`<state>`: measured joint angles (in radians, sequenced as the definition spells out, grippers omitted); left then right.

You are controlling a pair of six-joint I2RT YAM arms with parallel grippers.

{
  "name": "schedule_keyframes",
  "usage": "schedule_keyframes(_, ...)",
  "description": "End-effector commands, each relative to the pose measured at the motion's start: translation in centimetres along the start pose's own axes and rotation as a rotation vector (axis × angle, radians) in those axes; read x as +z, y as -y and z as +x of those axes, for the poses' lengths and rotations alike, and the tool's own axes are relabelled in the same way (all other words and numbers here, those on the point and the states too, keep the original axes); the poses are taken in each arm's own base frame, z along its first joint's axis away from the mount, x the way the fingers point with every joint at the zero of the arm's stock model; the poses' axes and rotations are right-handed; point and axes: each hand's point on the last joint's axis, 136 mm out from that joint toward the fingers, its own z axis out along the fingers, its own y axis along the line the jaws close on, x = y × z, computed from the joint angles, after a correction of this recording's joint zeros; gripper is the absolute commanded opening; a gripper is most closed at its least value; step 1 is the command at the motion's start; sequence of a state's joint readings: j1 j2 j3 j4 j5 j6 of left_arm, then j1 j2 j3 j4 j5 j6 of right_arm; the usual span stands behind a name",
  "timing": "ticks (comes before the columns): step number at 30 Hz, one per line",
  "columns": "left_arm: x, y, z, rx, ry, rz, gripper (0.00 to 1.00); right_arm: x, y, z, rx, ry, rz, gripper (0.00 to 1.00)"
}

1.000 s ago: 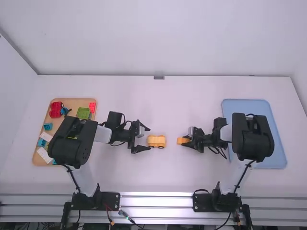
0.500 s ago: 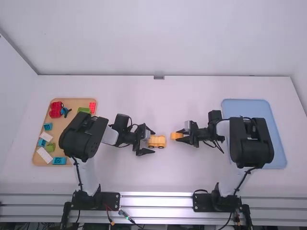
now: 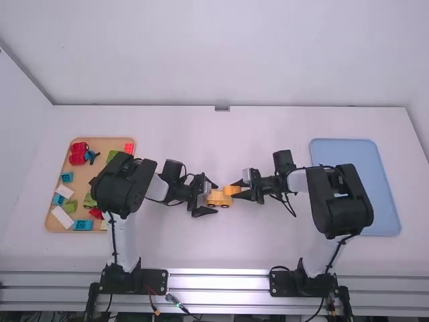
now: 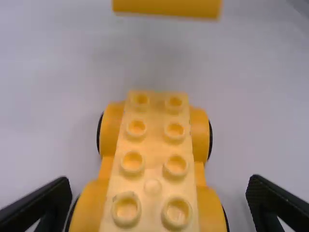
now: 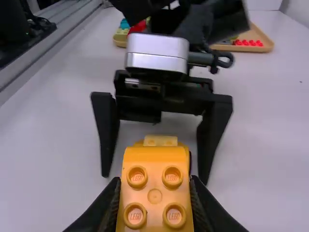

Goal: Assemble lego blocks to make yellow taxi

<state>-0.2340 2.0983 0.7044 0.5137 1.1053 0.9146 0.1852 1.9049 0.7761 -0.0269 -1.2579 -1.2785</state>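
Around the left end of the yellow wheeled base [image 3: 216, 200] stands my left gripper [image 3: 208, 200], open and not gripping it. In the left wrist view the base [image 4: 152, 164], studs up on black wheels, lies between the spread fingers of the left gripper [image 4: 159, 200]. My right gripper [image 3: 240, 192] is shut on an orange-yellow block [image 3: 231, 190], which is held at the base's right end. The right wrist view has this studded block [image 5: 155, 193] pinched by the right gripper [image 5: 155, 200]. A gap separates block [image 4: 166, 7] and base in the left wrist view.
A wooden tray [image 3: 94, 176] at the left holds red, blue, green and white pieces; the left arm's elbow overhangs its right part. At the right, a blue tray [image 3: 385, 194] lies partly under the right arm.
The right gripper has moved left with its block, from well right of the base to its right end. My left gripper has shifted slightly right, closer around the base, which stayed put.
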Motion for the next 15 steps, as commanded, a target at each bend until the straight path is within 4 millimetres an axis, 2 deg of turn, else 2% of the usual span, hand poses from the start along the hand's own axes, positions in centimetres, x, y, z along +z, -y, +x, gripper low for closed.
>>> schedule_keyframes(1, 0.5, 0.2, 0.0, -0.017, 0.021, 0.031, 0.92, 0.4, -0.1, -1.3, -0.01, 0.017, -0.016, 0.04)
schedule_keyframes(5, 0.6, 0.0, 0.1, -0.005, 0.019, 0.028, 0.82, 1.3, -0.3, -1.2, 0.009, -0.007, -0.031, 0.02)
schedule_keyframes(12, 0.6, 0.1, 0.1, -0.003, 0.018, 0.028, 0.74, 3.2, 0.6, 0.3, 0.049, -0.102, -0.005, 0.0)
schedule_keyframes(15, 0.5, -0.1, 0.3, -0.008, 0.008, 0.019, 0.7, 3.2, 0.8, 0.7, 0.069, -0.103, -0.001, 0.0)
